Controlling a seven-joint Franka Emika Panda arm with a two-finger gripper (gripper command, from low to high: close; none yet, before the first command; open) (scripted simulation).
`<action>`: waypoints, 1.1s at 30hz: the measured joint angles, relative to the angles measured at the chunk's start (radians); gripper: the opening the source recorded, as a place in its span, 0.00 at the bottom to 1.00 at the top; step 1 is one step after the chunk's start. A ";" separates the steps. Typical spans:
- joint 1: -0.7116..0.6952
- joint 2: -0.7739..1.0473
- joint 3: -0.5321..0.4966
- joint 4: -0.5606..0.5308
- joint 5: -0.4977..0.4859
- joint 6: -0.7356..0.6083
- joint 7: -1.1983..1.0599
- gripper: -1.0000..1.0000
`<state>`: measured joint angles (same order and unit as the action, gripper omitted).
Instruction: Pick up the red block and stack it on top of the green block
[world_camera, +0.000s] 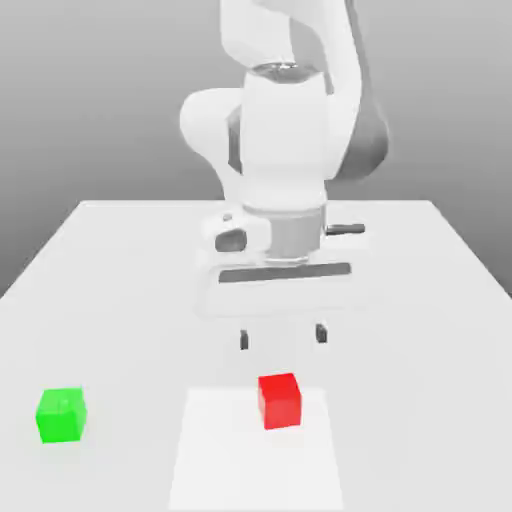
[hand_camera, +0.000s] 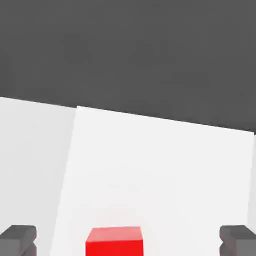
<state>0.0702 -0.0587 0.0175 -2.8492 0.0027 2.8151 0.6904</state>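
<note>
The red block (world_camera: 279, 400) is a small bright red cube resting on the white table, near the front middle in the exterior view. It also shows in the hand view as the red block (hand_camera: 114, 242), lying between the two dark fingertips (hand_camera: 18, 239). My gripper (world_camera: 281, 337) hangs open just above and slightly behind the red block, with nothing held. The green block (world_camera: 61, 415), a same-sized bright green cube, sits on the table toward the exterior view's left, well apart from the red one.
The white table (world_camera: 420, 300) spreads wide around both cubes. A brighter white patch (world_camera: 220, 460) lies under the red block. The arm's white body (world_camera: 285, 150) rises behind the gripper at the table's back.
</note>
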 joint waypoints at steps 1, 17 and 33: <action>-0.001 0.041 0.000 -0.004 -0.003 0.033 0.000 0.50; 0.002 0.173 -0.003 0.005 -0.014 0.144 0.007 0.00; -0.457 0.157 -0.245 0.274 0.050 -0.146 -0.367 0.00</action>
<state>-0.3867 0.0978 -0.2277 -2.5747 0.0531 2.6691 0.3233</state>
